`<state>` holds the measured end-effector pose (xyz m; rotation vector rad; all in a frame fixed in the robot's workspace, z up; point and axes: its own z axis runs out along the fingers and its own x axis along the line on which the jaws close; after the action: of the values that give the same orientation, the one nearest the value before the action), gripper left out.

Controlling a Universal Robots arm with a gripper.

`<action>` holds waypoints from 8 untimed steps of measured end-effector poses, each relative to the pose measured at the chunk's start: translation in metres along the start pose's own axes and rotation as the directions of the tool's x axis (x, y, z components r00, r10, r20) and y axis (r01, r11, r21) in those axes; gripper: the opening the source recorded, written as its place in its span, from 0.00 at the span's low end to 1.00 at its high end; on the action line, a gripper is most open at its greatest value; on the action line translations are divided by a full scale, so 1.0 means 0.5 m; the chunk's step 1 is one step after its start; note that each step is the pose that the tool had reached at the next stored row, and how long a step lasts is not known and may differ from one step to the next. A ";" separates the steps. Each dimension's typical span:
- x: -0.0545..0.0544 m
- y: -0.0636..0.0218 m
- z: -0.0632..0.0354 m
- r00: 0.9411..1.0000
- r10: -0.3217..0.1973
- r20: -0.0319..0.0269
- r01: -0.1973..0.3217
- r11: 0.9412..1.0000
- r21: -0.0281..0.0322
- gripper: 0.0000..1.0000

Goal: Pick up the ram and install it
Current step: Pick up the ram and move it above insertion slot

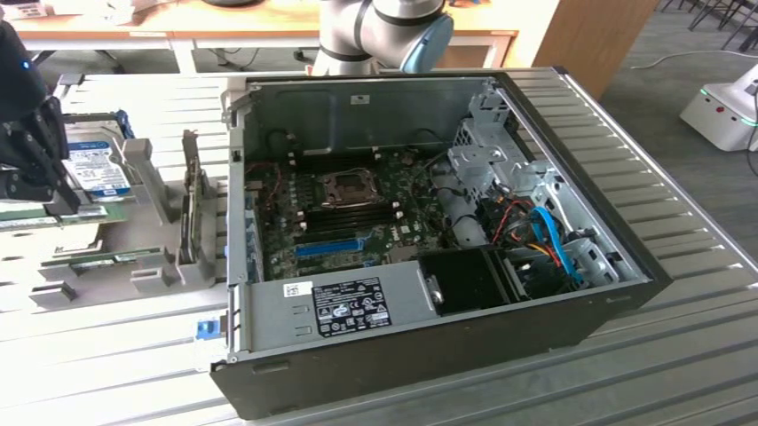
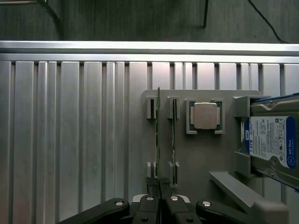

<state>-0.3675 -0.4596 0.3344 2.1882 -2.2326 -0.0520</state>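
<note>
Gripper (image 2: 161, 189): pinches the ram (image 2: 158, 135) near the middle, black fingers (image 2: 152, 210) drawn almost together with just the thin board between them.

Ram: green, long and narrow, on edge. Runs straight out on both sides of the fingertips along the first pair of slots in the grey holder (image 2: 201, 158) and reaches just past the holder's far edge. Cannot tell whether lifted clear of those slots or seated in them.

Just beside it, parallel and also on edge: second green stick (image 2: 174, 140), in the neighbouring pair of slots, apart from the fingers.

Next along the holder: square processor chip (image 2: 205, 115), silver lid up, in a green-edged pocket. Beyond that: hard drive (image 2: 271, 144) with blue-white label, propped in grey brackets.

Under all of it: ribbed metal table (image 2: 70, 140).

From the exterior view: gripper at the far left, over the holder, well apart from the open computer case (image 1: 450, 355). Case on its side on the same table, to the exterior view's right of the holder, side panel off. Inside, face up: motherboard (image 1: 355, 213) with bare processor socket (image 1: 350, 186), black memory slots (image 1: 355, 202) just beside the socket, blue slot (image 1: 326, 247) nearer the camera. Behind the case: grey arm base (image 1: 379, 31) with pale blue cap.
</note>
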 end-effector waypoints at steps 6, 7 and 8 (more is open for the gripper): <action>0.000 0.001 -0.018 1.000 0.000 0.000 0.000 1.000 0.000 0.12; 0.000 0.001 -0.021 1.000 0.000 0.000 0.000 1.000 0.000 0.12; 0.000 0.001 -0.024 1.000 0.000 0.000 0.000 1.000 0.000 0.12</action>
<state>-0.3675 -0.4596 0.3465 2.1881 -2.2327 -0.0520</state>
